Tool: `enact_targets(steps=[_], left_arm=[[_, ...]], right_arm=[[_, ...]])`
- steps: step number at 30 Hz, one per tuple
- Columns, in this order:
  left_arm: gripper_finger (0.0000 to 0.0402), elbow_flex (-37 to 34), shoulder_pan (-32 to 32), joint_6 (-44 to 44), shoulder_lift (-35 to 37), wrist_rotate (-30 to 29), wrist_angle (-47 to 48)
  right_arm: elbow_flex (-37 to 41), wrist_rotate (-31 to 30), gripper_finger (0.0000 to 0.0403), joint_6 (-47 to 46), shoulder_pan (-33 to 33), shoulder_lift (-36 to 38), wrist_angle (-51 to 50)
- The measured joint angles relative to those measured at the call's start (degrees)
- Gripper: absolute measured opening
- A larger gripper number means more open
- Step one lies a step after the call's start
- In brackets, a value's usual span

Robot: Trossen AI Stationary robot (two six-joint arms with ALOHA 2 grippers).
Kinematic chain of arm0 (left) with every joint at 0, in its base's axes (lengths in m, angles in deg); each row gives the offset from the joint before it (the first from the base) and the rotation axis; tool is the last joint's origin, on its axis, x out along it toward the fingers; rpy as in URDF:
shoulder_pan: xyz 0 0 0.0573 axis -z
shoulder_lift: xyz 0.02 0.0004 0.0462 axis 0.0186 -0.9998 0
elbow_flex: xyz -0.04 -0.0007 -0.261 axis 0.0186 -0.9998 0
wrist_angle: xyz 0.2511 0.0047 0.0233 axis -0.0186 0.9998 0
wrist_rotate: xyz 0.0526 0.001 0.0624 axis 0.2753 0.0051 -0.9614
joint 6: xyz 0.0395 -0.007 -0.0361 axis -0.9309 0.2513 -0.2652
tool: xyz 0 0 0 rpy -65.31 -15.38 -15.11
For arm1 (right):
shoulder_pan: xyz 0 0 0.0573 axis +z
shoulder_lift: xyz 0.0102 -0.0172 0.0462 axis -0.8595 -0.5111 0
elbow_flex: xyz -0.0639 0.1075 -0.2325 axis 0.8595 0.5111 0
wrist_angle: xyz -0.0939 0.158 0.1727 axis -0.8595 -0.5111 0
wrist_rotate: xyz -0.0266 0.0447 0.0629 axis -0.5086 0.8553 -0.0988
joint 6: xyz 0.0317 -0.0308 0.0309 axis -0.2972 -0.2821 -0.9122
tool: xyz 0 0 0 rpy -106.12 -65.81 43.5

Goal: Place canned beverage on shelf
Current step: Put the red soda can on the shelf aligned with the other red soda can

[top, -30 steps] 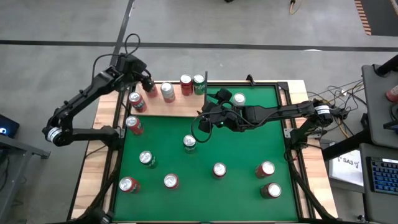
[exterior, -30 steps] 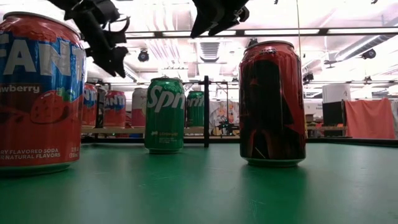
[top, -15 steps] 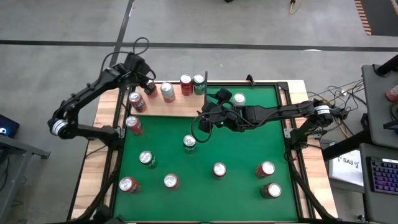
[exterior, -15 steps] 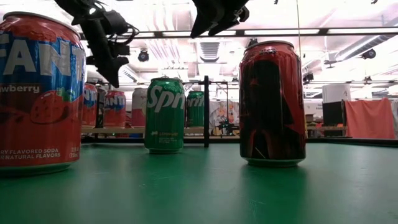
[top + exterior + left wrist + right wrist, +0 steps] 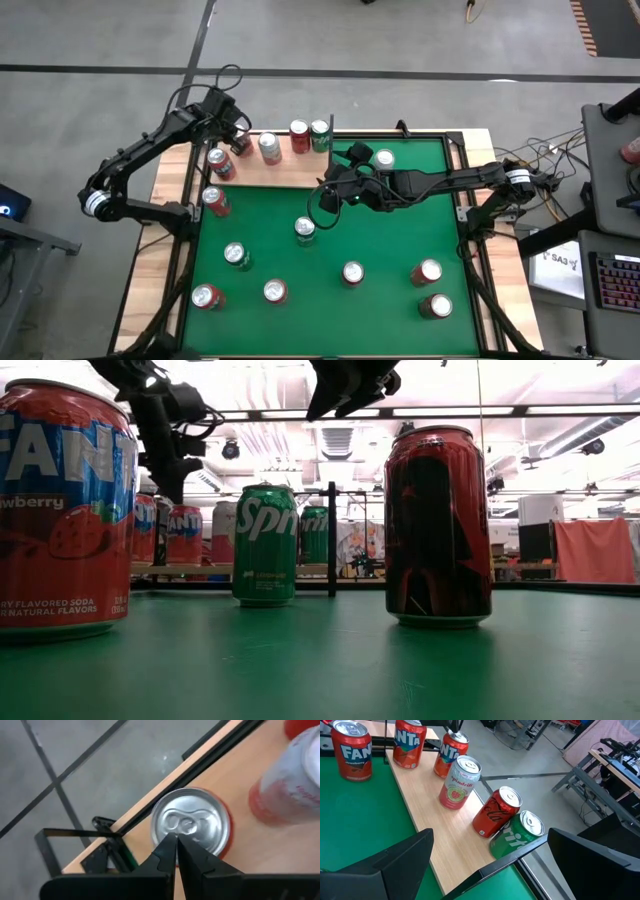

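Five cans stood on the shelf [image 5: 275, 168], the pale wood panel along the far left part of the table: a red one at the back corner [image 5: 192, 827], a red Fanta [image 5: 221, 163], a white can [image 5: 270, 148], a red cola can [image 5: 299, 135] and a green Sprite [image 5: 320, 134]. The left gripper [image 5: 238, 141] hung directly above the back-corner can, fingers pressed together and pinching nothing, tips just over its lid. The right gripper [image 5: 352, 158] waited above the green felt [image 5: 400, 230] beside the shelf's end, fingers spread wide and empty. Nine more cans stood on the felt, well apart from each other.
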State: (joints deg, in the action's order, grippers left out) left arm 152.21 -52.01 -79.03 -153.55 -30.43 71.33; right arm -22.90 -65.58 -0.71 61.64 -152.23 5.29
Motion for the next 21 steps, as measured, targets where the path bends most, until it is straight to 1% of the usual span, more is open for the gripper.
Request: enact_targets(steps=[4,10,15,21], left_arm=[[0.0000,0.05,0.00,0.28,0.00,-2.66,1.45],[0.0000,0.37,0.00,0.88,0.00,-4.76,3.06],[0.0000,0.37,-0.01,1.53,0.05,-11.10,5.18],[0.0000,0.37,0.02,1.76,0.88,-10.49,4.80]], right_arm=[[0.00,0.03,0.0384,0.00,0.00,0.00,0.00],[0.00,0.23,0.0384,0.00,0.00,0.00,0.00],[0.00,0.46,0.0384,-0.02,0.02,0.00,-0.02],[0.00,0.46,0.0384,-0.37,0.01,0.00,-0.02]])
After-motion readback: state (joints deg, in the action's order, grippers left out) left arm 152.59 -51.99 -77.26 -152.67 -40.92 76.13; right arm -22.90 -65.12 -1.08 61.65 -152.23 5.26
